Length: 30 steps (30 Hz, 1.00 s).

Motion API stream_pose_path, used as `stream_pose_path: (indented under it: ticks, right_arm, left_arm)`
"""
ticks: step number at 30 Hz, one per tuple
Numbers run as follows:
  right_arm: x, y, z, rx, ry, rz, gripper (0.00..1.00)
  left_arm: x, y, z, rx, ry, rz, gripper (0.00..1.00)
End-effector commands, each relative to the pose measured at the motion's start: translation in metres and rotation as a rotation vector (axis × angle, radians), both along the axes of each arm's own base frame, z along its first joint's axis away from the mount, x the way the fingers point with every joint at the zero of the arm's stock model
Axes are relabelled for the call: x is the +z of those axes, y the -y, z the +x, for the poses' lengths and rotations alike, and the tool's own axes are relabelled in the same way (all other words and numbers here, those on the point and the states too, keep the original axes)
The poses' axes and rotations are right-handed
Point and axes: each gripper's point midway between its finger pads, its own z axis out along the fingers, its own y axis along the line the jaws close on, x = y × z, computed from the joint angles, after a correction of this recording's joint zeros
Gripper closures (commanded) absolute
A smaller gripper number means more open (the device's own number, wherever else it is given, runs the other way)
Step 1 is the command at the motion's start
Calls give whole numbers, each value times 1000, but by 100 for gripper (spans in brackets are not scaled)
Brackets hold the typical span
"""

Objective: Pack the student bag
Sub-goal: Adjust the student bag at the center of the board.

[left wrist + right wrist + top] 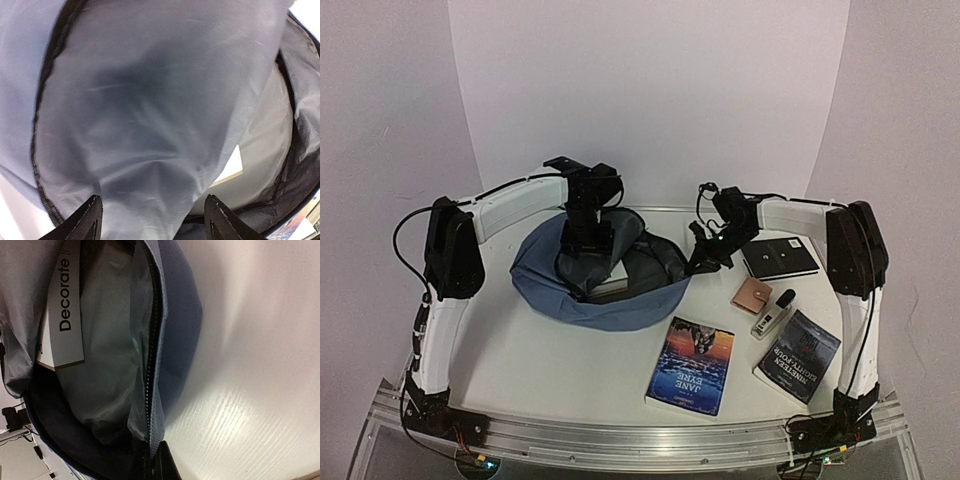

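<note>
Two arms reach to the student bag (620,305), a soft slate-blue fabric dome that lies slumped on the white table (550,360) with its main zip undone and its mouth gaping. Above that mouth hangs the left gripper (585,240); in its wrist view the two black, wedge-shaped fingers (87,222) stand well apart with nothing clamped between them, and thin, glossy grey lining fills the frame beyond them. At the bag's right rim is the right gripper (705,258), its jaws closed on the edge of the opening: the wrist view shows the dark toothed zipper tape running straight down into the pinched black tips. Inside the bag lies a pale book (67,310) whose white spine reads "Decorate" in black letters, half wrapped by the crinkled lining. Right of the bag, flat on the table, sits a dark matte notebook (780,258) with a small pale mark on its cover. Nearer than it lie a tan square wallet (753,295) and a small pale item with a dark cap (772,314), too small to identify. In front of the bag's right end lies a glossy paperback (692,364) in blue and orange titled "JANE EYRE", and further right a darker paperback (798,355) titled "NINETEEN EIGHTY-FOUR".
</note>
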Motion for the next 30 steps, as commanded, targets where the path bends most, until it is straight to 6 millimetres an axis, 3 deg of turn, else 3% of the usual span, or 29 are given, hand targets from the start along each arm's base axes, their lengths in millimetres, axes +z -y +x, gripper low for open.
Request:
stream_pose_path:
  ticks: [1,9,12,13,15,17,21,22,23,26,30]
  right_arm:
    - [2,5,20,17,79,-61,98]
    - [-3,17,38,8,112,-113,98]
    - [-4,26,47,0,131,-140,98]
    - [-4,30,51,-6,138,-148,97]
    - [1,35,58,-2,156,-158,87]
    - [17,30,58,32,179,-129,69]
    - [91,9,43,99,254,53,30]
    - [105,5,38,99,256,96,25]
    - [118,1,33,99,252,141,21]
    - [131,-17,20,60,167,281,20]
    - [105,-51,12,51,142,299,22]
  left_arm:
    - [10,20,7,-76,25,-39,29]
    - [-24,18,14,-136,-26,66,31]
    - [-34,9,10,-117,-57,116,40]
    - [-36,6,8,-110,-66,121,47]
    - [-34,6,6,-94,-68,108,68]
    - [-26,13,5,-88,-56,54,83]
    - [-2,35,2,-80,-26,-116,99]
    - [2,40,0,-76,-31,-154,99]
    - [5,45,-2,-73,-37,-191,100]
    - [14,53,-4,-40,-37,-265,100]
    - [28,57,-1,5,-9,-334,100]
